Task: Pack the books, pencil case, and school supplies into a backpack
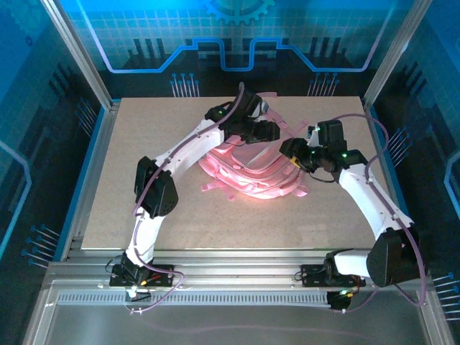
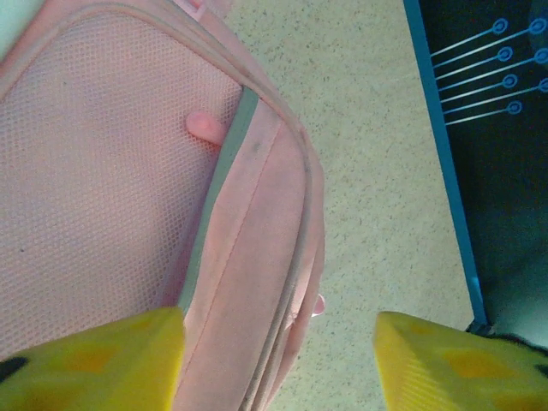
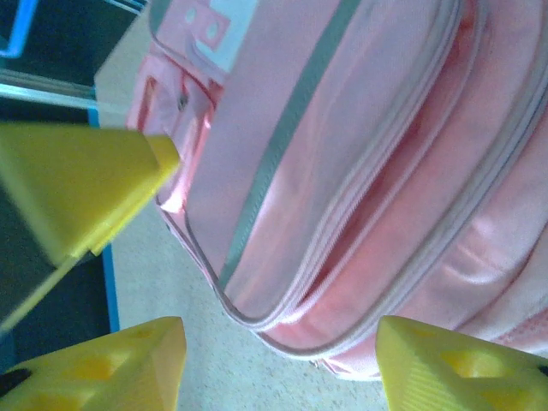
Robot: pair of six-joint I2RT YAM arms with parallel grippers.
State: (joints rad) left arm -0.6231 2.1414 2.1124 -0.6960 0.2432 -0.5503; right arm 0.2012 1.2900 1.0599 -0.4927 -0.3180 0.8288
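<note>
Beige tabletop [image 1: 136,136] carries a backpack [image 1: 251,171] (pink, flat).

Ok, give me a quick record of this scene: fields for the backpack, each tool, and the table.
backpack: pink backpack, lying flat near the middle of the table
left tool: left tool open, fingers wide apart above the backpack's mesh panel and side edge
right tool: right tool open, hovering over the zip seams near the backpack's edge
held: nothing gripped by either tool
table: speckled beige board, bare around the backpack
</note>
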